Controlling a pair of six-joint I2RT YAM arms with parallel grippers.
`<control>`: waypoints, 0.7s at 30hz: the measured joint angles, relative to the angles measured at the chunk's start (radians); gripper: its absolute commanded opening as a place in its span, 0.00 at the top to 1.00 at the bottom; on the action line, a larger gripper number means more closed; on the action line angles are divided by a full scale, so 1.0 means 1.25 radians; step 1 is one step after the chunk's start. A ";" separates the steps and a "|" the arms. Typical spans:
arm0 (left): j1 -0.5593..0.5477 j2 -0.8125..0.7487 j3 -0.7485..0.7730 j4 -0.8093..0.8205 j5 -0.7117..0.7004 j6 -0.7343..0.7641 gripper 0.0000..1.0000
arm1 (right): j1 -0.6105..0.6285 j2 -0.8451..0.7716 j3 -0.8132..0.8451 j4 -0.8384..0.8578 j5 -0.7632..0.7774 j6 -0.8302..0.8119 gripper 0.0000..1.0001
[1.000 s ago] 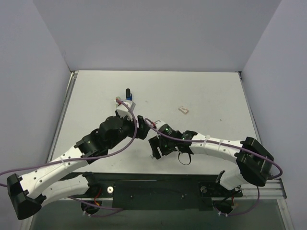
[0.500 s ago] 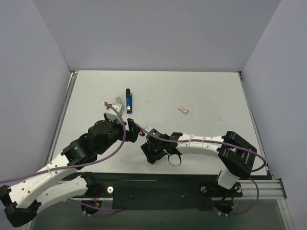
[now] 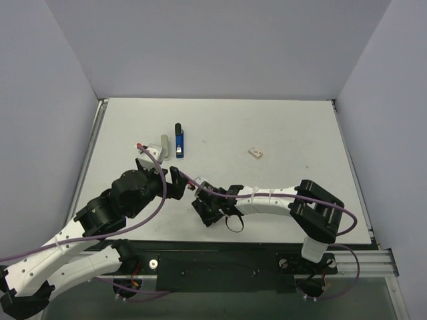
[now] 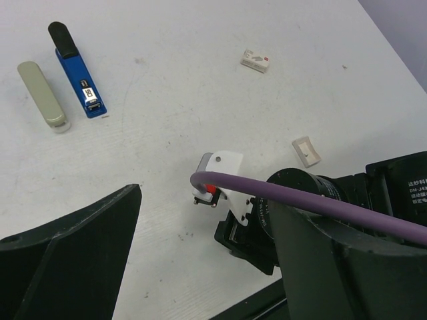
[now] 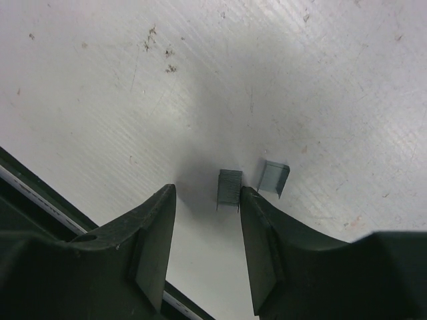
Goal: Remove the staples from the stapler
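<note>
Two short strips of staples (image 5: 229,188) lie on the table (image 5: 100,80), well apart from the stapler (image 4: 77,70) and already out of it, so unloading looks done. The right tool (image 5: 205,200) hangs low over them with its fingers apart. The left tool (image 4: 207,200) is spread too and holds nothing.

The two arms crowd the middle of the near edge. The left tool (image 3: 176,184), jaws spread wide, faces the right arm's wrist close by. The right tool (image 5: 207,200) hangs low over the tabletop (image 3: 300,127), with the staples (image 5: 230,189) at its fingertips. Toward the far-left corner the stapler (image 3: 179,141) and a grey bar (image 3: 163,148) lie side by side with a thin lane between. A small box (image 3: 255,153) sits mid-tabletop, and open surface runs from it to the right edge. Walls close the left, far and right edges.
</note>
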 measured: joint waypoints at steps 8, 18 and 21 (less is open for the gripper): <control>0.000 -0.014 0.000 -0.009 -0.014 0.013 0.11 | 0.022 0.032 0.043 -0.033 0.066 -0.002 0.73; 0.007 -0.015 0.000 -0.010 -0.013 0.013 0.10 | 0.037 0.043 0.059 -0.060 0.112 -0.004 0.93; 0.011 -0.015 0.000 -0.009 -0.013 0.013 0.11 | 0.037 0.043 0.059 -0.062 0.121 -0.003 0.94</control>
